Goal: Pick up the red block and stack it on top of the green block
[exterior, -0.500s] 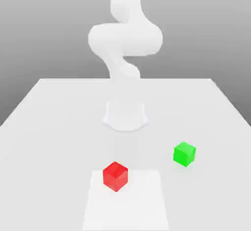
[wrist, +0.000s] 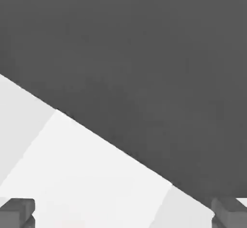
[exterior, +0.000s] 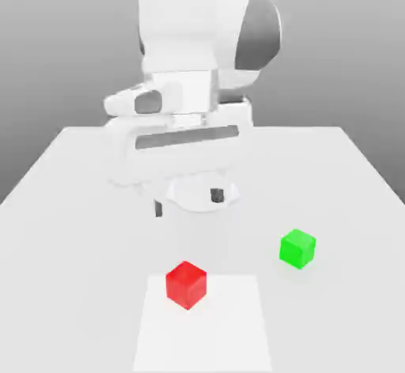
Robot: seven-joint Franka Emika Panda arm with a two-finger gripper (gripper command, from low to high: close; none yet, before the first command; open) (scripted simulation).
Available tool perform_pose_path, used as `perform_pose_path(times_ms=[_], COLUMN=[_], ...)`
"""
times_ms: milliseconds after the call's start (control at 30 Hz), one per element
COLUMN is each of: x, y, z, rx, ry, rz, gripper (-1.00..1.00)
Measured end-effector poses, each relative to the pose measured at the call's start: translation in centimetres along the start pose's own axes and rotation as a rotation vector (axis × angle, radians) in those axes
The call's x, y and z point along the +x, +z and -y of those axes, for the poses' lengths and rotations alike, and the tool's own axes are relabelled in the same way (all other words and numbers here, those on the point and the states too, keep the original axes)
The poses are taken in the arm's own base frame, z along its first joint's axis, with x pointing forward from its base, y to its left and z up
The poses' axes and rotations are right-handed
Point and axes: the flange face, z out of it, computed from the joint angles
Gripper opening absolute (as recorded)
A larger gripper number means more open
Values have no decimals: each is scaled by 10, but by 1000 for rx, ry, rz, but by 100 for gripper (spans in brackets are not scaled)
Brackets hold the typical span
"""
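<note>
The red block point(exterior: 187, 284) sits on the white table, on the back edge of a paler square patch point(exterior: 203, 332). To the exterior view's right and a little farther back rests the green block point(exterior: 297, 248), apart from it. My gripper point(exterior: 187, 202) hangs high above the table, open, with nothing between its dark fingertips point(exterior: 217, 196). In the hand view the gripper point(wrist: 123, 213) stands wide open over pale table surface, and neither block lies between the fingers point(wrist: 17, 211).
The arm's round base point(exterior: 225, 199) stands on the table point(exterior: 63, 229) right behind the gripper. The bulky white arm point(exterior: 198, 47) looms over the table's back half. Beyond the table's far edge is plain grey backdrop.
The arm has swung forward and down: the hand, unseen before, now hangs high over the table in front of the base. Both blocks have stayed put.
</note>
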Motion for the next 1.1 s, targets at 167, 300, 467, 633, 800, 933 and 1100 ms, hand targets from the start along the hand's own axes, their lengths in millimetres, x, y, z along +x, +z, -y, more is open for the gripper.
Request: perform_pose_path(times_ms=[167,300,467,633,800,933,1100], x=[-50,-55,-61,-62,-54,-55,-87], y=[78,109,131,132,98,71,51], z=[-9,-11,-12,-12,-11,4,93], rx=[-27,-29,-28,-28,-28,-20,31], ry=[-162,-171,-169,-169,-170,-219,-638], rz=[133,138,142,143,140,144,152], gripper=[0,0,-100,-100,-100,-100,-100])
